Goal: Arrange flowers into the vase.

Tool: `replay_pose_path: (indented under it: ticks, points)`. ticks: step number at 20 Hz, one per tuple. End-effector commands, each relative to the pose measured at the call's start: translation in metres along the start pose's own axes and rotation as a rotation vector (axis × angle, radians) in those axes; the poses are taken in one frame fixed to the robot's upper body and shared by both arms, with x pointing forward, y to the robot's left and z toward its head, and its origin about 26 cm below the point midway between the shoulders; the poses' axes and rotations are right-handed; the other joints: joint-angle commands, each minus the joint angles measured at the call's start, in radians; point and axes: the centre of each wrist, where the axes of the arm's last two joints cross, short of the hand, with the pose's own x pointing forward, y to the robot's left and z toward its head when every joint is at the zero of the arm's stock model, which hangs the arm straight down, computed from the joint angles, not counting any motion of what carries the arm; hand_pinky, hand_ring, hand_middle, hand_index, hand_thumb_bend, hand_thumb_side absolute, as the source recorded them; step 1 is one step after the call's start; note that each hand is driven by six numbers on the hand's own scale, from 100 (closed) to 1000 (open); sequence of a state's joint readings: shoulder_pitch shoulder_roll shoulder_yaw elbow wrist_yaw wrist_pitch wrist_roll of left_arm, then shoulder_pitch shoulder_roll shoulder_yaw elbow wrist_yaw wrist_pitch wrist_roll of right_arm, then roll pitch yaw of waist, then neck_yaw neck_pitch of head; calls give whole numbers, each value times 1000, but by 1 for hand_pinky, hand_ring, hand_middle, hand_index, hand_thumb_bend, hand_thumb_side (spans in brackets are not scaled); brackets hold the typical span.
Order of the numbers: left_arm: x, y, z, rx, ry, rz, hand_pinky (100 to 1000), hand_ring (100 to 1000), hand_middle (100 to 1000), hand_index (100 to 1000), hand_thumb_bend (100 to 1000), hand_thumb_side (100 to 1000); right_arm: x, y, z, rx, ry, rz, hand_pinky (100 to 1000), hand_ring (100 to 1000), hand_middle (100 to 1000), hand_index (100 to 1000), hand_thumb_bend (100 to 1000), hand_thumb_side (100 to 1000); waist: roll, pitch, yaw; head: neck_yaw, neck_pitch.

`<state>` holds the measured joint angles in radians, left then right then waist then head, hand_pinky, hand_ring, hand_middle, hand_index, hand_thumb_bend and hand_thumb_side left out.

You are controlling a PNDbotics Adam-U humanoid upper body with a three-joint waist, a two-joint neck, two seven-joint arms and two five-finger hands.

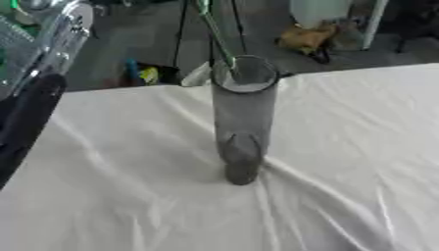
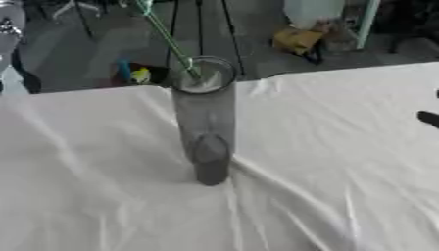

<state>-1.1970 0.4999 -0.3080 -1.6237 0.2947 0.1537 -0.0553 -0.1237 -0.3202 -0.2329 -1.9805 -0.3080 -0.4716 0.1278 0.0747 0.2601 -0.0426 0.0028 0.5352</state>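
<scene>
Vase (image 1: 243, 117) upright mid-table on white cloth (image 1: 343, 186); one green stem (image 1: 216, 34) leans in its mouth — left gripper holds it from above; left arm (image 1: 30, 117) at edge, hand unseen.

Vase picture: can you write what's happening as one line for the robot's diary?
vase: upright on white cloth | stem: green, in vase, leaning left | left arm: at left edge | hands: fingers not shown
</scene>
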Motion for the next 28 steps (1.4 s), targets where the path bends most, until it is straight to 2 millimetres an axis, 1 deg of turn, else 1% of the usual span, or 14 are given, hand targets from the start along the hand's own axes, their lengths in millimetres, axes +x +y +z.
replay_pose_path:
  ticks: [1,5,6,7,17,28]
  points:
    - [7,4,-2,0,-21,-26,100,100,100,368,100,602,5,1,-7,21,-29,11,789,923,317,487,100,1000,4,-4,-1,3,-9]
    - [5,3,-2,-3,-18,-33,100,100,100,369,100,604,5,2,-7,23,-30,13,790,926,317,487,100,1000,5,1,-4,4,-14]
    - [4,3,-2,-3,-18,-34,100,100,100,366,100,579,5,2,-7,24,-30,14,790,926,317,487,100,1000,5,2,-5,4,-15]
    - [4,2,-3,-3,-17,-35,100,100,100,364,100,604,5,2,-7,24,-31,14,791,927,317,487,100,1000,6,3,-5,4,-17]
    - [-2,0,-3,-13,-8,-54,100,100,100,362,100,610,4,5,-9,33,-35,20,795,940,315,488,100,1000,9,23,-10,5,-30]
    - [-2,0,-5,-12,-16,-51,100,100,100,362,100,603,3,7,-10,42,-36,25,797,947,314,488,100,1000,9,37,-7,7,-32]
